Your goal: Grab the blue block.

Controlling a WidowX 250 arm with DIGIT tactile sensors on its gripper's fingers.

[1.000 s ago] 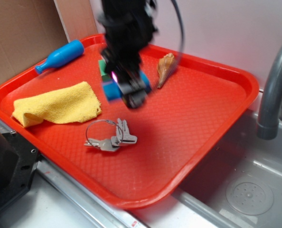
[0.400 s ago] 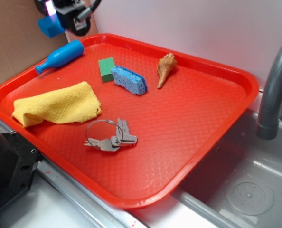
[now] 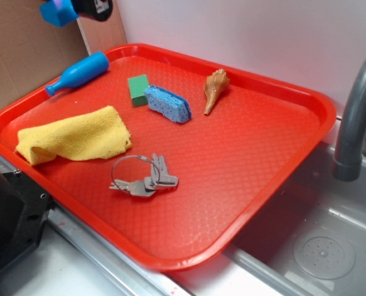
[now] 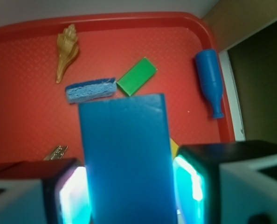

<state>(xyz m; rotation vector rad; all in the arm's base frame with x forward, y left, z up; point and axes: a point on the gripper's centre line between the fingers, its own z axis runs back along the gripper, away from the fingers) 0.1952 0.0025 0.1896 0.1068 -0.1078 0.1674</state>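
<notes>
Two fingers clamped on blue block, long axis pointing out past fingertips, high above red tray.

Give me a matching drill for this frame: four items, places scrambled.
Items:
1. blue block
2. keys
3. seashell
4. yellow cloth

Places:
A. on the tray, beside the blue sponge
B. left part of the tray
C. in the hand, lifted above the tray
D. near the tray's front edge

Pairs: 1-C, 2-D, 3-A, 4-B
</notes>
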